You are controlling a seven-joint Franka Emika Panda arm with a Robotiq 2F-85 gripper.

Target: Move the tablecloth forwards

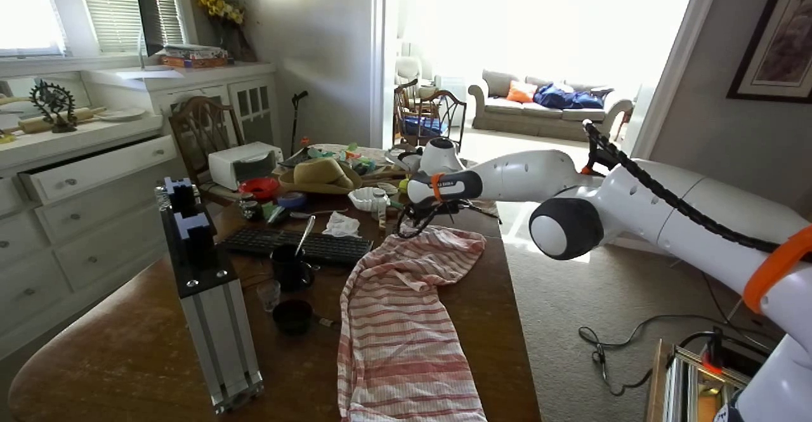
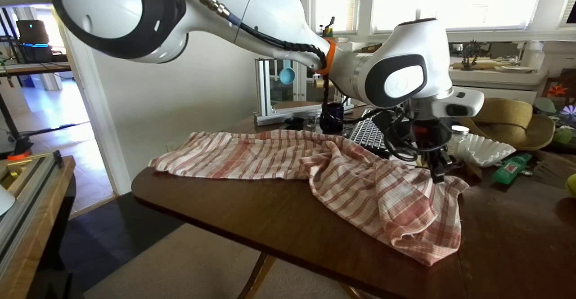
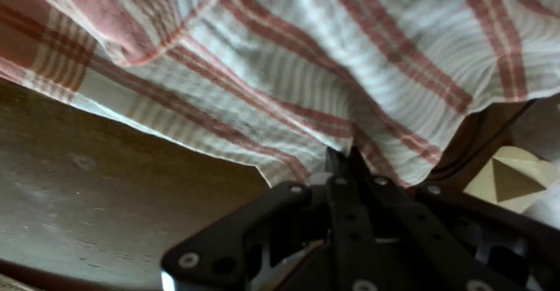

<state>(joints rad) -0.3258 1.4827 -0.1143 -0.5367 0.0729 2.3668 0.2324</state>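
The wrist view looks down close past the fingers point(image 3: 343, 203) at cloth point(image 3: 280, 72) and tabletop point(image 3: 87, 168). In an exterior view we look along the tabletop, beyond the fingers, toward the sofa point(image 1: 533, 112). In an exterior view we stand nearer the fingers, facing the window point(image 2: 456, 2) behind them. Both exterior views share cloth, keyboard point(image 1: 333, 249) and hat point(image 1: 320, 178).

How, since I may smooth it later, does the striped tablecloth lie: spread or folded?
Partly each: in an exterior view, one stretch of the tablecloth lies spread, but toward the gripper it creases and folds over itself.
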